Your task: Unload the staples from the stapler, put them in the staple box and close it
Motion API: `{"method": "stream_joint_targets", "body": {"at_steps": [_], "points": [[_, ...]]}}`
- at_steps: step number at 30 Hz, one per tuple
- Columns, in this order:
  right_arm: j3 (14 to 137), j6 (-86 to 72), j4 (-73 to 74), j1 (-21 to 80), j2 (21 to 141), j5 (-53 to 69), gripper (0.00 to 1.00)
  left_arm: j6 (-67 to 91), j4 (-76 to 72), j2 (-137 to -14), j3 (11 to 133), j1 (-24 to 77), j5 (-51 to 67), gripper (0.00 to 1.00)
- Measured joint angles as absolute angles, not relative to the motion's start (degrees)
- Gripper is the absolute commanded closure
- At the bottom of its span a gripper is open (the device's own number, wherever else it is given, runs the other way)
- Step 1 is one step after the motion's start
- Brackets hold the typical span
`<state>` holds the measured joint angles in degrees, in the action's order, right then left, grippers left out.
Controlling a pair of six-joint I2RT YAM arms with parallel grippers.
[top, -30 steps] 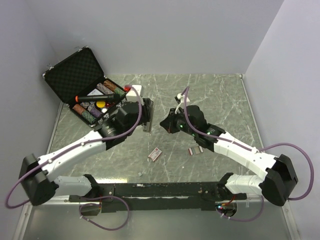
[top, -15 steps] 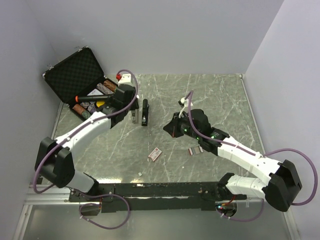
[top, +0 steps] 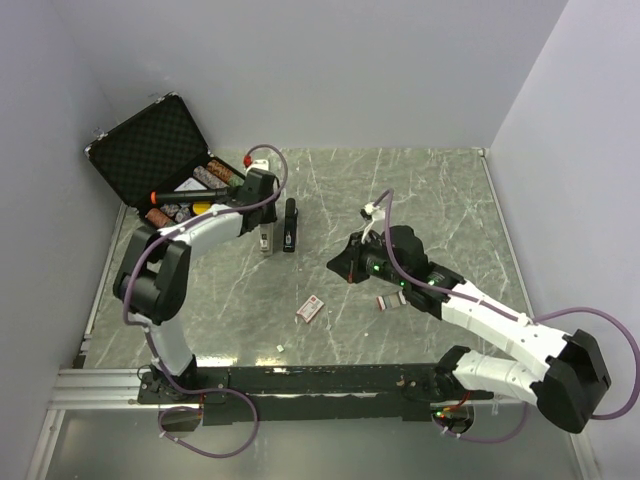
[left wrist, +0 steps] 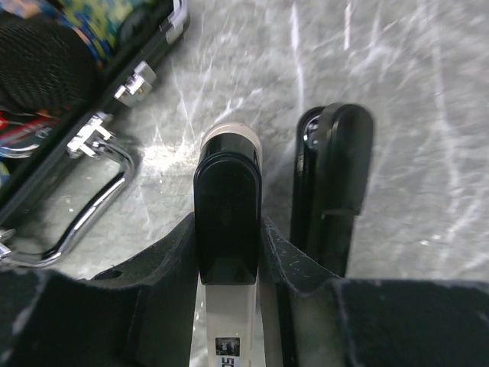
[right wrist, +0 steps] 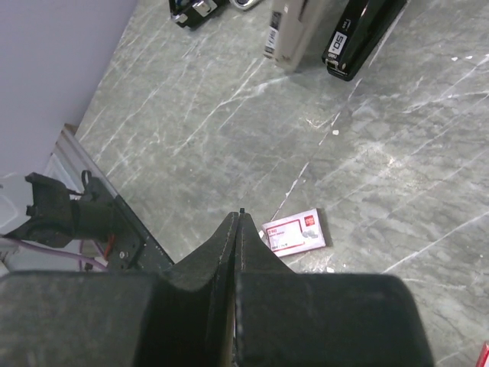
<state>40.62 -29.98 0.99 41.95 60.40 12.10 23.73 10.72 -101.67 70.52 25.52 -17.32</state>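
Two staplers are side by side: a beige stapler (top: 267,240) with a black top, held just above the marble table, and a black stapler (top: 290,225) lying on the table to its right. My left gripper (top: 265,220) is over the beige stapler (left wrist: 228,325). Its fingers press on both sides of the stapler's black top (left wrist: 227,218). The black stapler (left wrist: 336,168) lies free beside it. My right gripper (top: 343,262) is shut and hovers over the table's middle, apart from both staplers. In the right wrist view its tips (right wrist: 240,218) are pressed together; the beige stapler (right wrist: 294,30) and the black one (right wrist: 367,30) are far ahead.
An open black case (top: 150,150) with colourful items stands at the back left; its chrome handle (left wrist: 84,202) is close to my left gripper. A small white-and-red staple box (top: 311,308) lies mid-table (right wrist: 295,232). Small items (top: 391,300) lie under the right arm.
The left gripper carried a stapler above the table a second ago; only the black stapler now lies on the table and it still lowers the beige one. The right gripper has drifted slightly right and nearer.
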Motion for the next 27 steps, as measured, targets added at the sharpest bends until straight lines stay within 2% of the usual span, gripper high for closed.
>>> {"method": "stream_joint_targets", "body": {"at_steps": [9,11,13,16,17,19,22,23,27], "points": [[40.0,-29.7,1.9,42.0,57.8,12.1,1.00,23.9,8.7,-107.7,71.6,25.5,-17.4,0.99],[40.0,-29.5,2.2,42.0,57.6,12.1,1.00,23.9,8.3,-108.3,71.7,25.5,-17.5,0.96],[40.0,-29.3,2.5,42.0,57.5,12.1,1.00,24.2,7.9,-108.6,71.7,25.5,-17.6,0.87],[40.0,-29.1,2.9,42.0,57.5,12.1,1.00,24.8,7.7,-108.6,71.7,25.5,-17.9,0.57],[40.0,-29.1,3.1,42.0,57.5,12.1,1.00,24.8,7.6,-108.6,71.7,25.5,-17.9,0.52],[40.0,-29.1,3.2,42.0,57.5,12.1,1.00,25.0,7.3,-108.6,71.8,25.5,-17.9,0.46],[40.0,-29.1,3.3,42.0,57.5,12.2,1.00,25.1,7.2,-108.6,73.2,25.5,-18.2,0.43],[40.0,-29.1,3.5,42.0,57.5,12.2,1.00,25.1,7.1,-108.6,73.7,25.5,-18.3,0.39],[40.0,-29.1,4.1,42.0,57.5,12.2,0.96,25.1,6.6,-108.6,75.2,25.5,-18.3,0.38]]}}
